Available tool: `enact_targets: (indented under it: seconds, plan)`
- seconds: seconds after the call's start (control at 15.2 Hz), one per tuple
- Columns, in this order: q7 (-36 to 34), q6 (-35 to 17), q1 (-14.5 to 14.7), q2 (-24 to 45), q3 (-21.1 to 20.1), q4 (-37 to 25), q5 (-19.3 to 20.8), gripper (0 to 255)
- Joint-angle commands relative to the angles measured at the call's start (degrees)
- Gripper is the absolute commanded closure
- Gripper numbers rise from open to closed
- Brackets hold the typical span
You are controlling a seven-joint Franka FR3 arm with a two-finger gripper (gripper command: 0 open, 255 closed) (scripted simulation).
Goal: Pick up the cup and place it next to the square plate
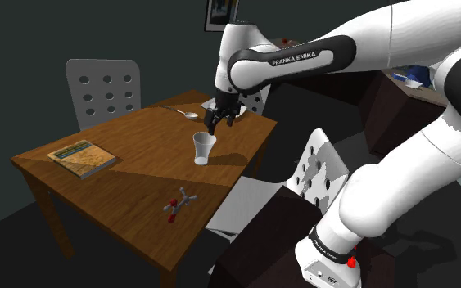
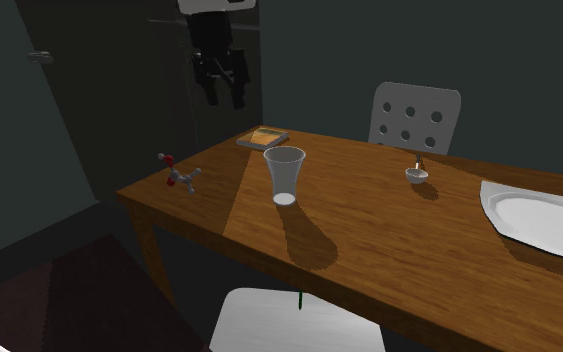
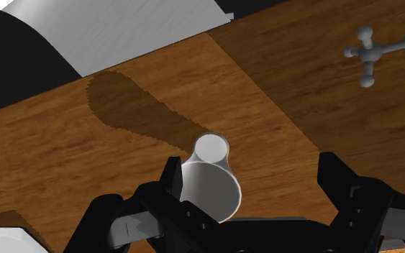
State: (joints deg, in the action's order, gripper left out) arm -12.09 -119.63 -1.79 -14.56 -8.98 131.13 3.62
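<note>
A translucent whitish cup (image 1: 204, 149) stands upright near the middle of the wooden table (image 1: 138, 176). In the second exterior view the cup (image 2: 285, 175) is well apart from the white square plate (image 2: 539, 218), which lies at the table's right end. My black gripper (image 1: 222, 121) hangs open in the air above the cup and a little beyond it. Seen from the wrist, the cup (image 3: 209, 180) lies below and between the spread fingers (image 3: 172, 176), nearer one of them, and neither touches it. The gripper (image 2: 225, 92) holds nothing.
A book (image 1: 83, 157) lies at the table's far corner on the shoulder view's left. A small red and grey molecule model (image 1: 181, 204) sits near the front edge. A spoon (image 2: 418, 173) rests near the plate. White chairs (image 1: 103, 90) (image 2: 294, 322) stand around the table.
</note>
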Motion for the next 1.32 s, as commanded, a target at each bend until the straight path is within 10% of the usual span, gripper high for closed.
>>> enact_targets:
  seconds: [0.0, 0.66, 1.25]
  plan:
    - [-1.9, -2.2, -0.6, 5.1, -0.8, -2.3, 2.8, 0]
    - [-13.6, -6.5, 0.5, 28.4, -1.3, -16.4, 18.4, 0]
    - [-15.1, -11.2, 0.3, 32.5, -0.1, -15.6, 20.8, 0]
